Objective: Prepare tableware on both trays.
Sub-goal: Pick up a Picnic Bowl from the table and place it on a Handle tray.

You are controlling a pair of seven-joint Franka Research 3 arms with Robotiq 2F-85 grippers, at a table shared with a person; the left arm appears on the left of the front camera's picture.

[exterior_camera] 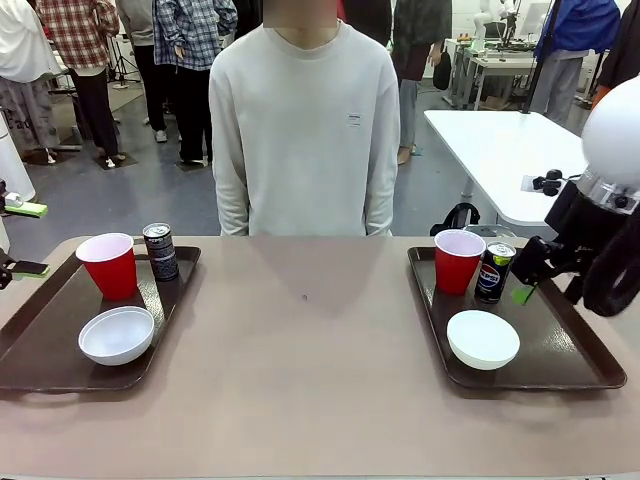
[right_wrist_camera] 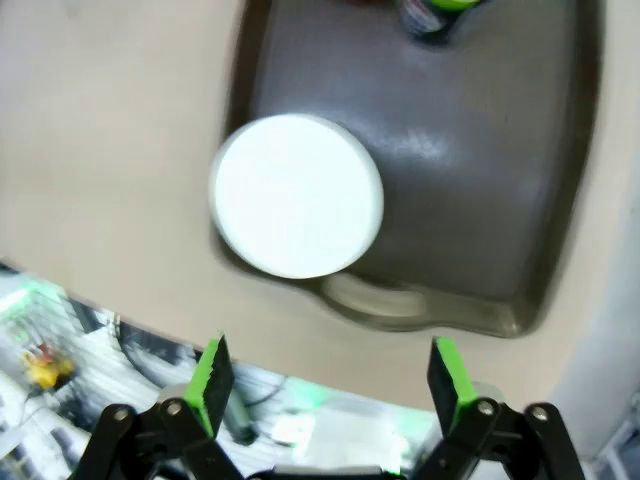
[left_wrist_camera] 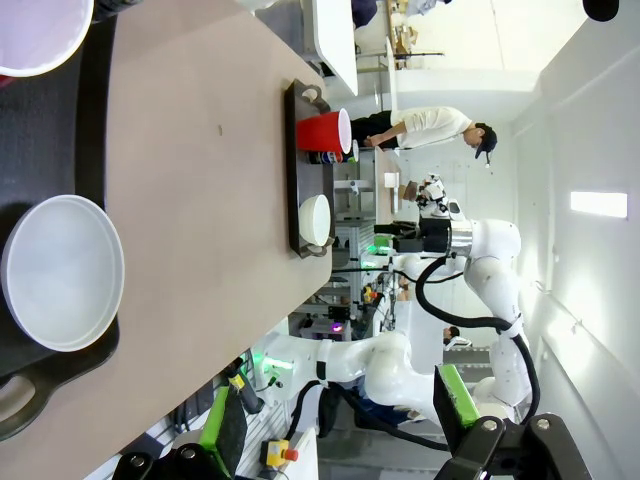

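A wide bare stretch of table [exterior_camera: 305, 330] is left between the trays [exterior_camera: 60, 340]; each tray's far edge is crowded by cups [exterior_camera: 108, 264] and cans [exterior_camera: 160, 251].

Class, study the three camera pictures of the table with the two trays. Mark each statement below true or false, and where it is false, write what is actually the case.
1. Each tray holds a red cup, a can and a white bowl. True: see the left tray and the right tray.
2. The blue Pepsi can stands on the left tray. False: it stands on the right tray, beside the red cup; the left tray has the dark can.
3. The right gripper is shut on the white bowl. False: it is open and holds nothing.
4. The person stands at the far side of the table. True.
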